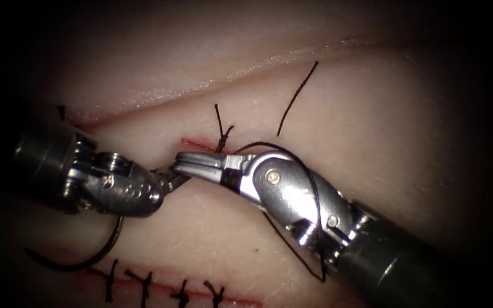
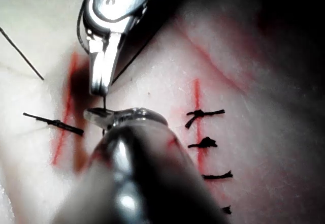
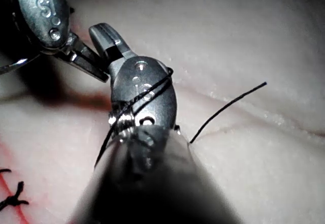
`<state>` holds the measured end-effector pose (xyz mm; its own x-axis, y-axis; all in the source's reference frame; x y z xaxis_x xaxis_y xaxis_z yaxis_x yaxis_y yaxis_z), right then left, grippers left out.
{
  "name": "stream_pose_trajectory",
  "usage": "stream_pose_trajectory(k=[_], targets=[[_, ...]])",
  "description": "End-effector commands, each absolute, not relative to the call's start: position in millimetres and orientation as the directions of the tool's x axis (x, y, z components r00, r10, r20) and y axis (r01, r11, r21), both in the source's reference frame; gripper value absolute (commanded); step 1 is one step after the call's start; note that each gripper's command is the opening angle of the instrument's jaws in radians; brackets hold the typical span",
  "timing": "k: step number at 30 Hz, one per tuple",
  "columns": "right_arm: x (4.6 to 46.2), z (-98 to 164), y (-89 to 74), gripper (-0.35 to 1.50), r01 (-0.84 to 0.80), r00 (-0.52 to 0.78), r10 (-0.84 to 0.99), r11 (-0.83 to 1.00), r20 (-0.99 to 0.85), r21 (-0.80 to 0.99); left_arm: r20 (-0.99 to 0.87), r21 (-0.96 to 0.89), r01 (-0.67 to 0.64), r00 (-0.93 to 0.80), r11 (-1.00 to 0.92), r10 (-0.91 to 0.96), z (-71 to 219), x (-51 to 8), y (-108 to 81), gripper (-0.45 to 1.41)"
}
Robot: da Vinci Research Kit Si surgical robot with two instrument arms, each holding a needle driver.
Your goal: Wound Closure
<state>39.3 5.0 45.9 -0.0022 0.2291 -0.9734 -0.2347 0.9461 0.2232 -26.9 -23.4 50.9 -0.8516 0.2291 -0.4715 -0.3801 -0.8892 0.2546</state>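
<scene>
The work stood at the upper cut [image 1: 194,142] in the tissue [image 1: 400,125], where one knot [image 1: 222,141] already sat amid a streak of red fluid, and it read as knot-tying rather than needle work. The right hand [image 1: 182,163] reached in from the right with its jaws pressed together. In the left wrist view a short piece of thread [image 2: 103,102] ran from its tip straight to the tip of the left hand [image 1: 169,179], so I judged the right hand to be clenched on the thread. Whether the left hand gripped that same piece I could not tell. The two tips met just left of the knot. More thread lay wound over the right tool's wrist, plain in the endoscope view and in its own wrist view. A free thread end [image 1: 298,97] lay on the tissue up and to the right of the knot. The needle [image 1: 81,263] was in neither hand. It curved out from beneath the left tool and hung above the tissue, only seeming in the endoscope view to be near the lower cut [image 1: 241,299], which already bore a row of stitches [image 1: 144,282]. By my reckoning, a next move would need the wound thread to slide off the wrist without snagging, while the short piece stayed firmly held.
</scene>
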Motion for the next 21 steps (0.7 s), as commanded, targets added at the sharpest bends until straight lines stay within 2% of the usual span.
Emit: stream_pose_trajectory(k=[1,2,3,4,5,6,8,12,21], targets=[[40.2,46.8,5.1,-0.35,-0.243,0.008,0.223,0.946,-0.975,0.214,-0.468,0.255,-0.383,-0.852,-0.888,0.233,51.2,-27.3,-24.4,-0.45],[40.3,47.0,5.3,-0.18,-0.281,0.04,0.231,0.936,-0.972,0.211,-0.469,0.261,-0.391,-0.851,-0.882,0.238,50.6,-27.7,-24.8,-0.45],[40.3,47.0,5.3,-0.18,-0.281,0.04,0.231,0.936,-0.972,0.211,-0.469,0.261,-0.391,-0.851,-0.882,0.238,50.6,-27.7,-24.8,-0.45],[40.3,47.2,5.4,0.24,-0.312,0.058,0.237,0.927,-0.97,0.208,-0.465,0.265,-0.395,-0.851,-0.879,0.243,50.2,-27.8,-25.0,-0.45],[40.2,47.5,5.7,0.74,-0.35,0.072,0.243,0.914,-0.967,0.204,-0.471,0.258,-0.404,-0.846,-0.878,0.251,49.3,-28.1,-25.5,-0.45],[40.2,47.5,5.7,0.74,-0.35,0.072,0.243,0.914,-0.967,0.204,-0.471,0.258,-0.404,-0.846,-0.878,0.251,49.3,-28.1,-25.5,-0.45],[40.0,48.1,6.2,1.16,-0.379,0.104,0.25,0.905,-0.963,0.194,-0.469,0.263,-0.401,-0.848,-0.878,0.247,47.9,-28.3,-26.1,-0.45],[40.0,48.4,6.2,1.28,-0.375,0.15,0.256,0.908,-0.955,0.184,-0.467,0.267,-0.403,-0.849,-0.875,0.249,46.6,-28.3,-26.4,-0.45],[40.0,48.9,4.8,1.18,-0.274,0.259,0.248,0.946,-0.933,0.176,-0.475,0.302,-0.407,-0.848,-0.862,0.234,42.6,-26.9,-24.7,-0.45]])
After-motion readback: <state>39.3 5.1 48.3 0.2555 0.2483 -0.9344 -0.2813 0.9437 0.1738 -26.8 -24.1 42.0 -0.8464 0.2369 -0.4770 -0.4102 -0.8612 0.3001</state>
